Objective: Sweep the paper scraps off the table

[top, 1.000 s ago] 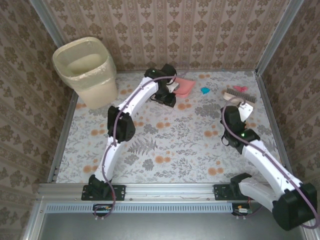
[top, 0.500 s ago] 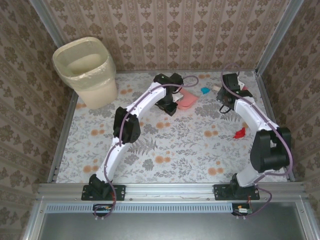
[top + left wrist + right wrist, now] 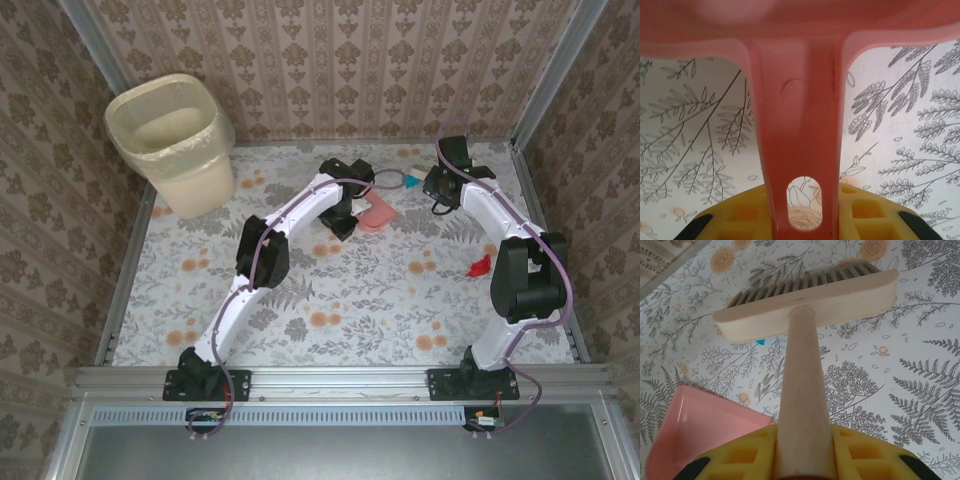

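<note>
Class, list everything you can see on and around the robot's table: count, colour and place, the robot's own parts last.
table: one, white cloth with grey ferns and orange dots, under everything.
walls: three, brown damask, around the table.
bin: one, cream, lined, far left corner.
dustpan: one, pink, centre toward the far side.
brush: one, pale wood, grey bristles, right of the dustpan.
paper scraps: two made out, one blue between dustpan and brush, one red near the right edge.
arms: two, white and black, reaching from the near edge.
left gripper: one, yellow and black, shut on the dustpan's handle.
right gripper: one, yellow and black, shut on the brush's handle.
</note>
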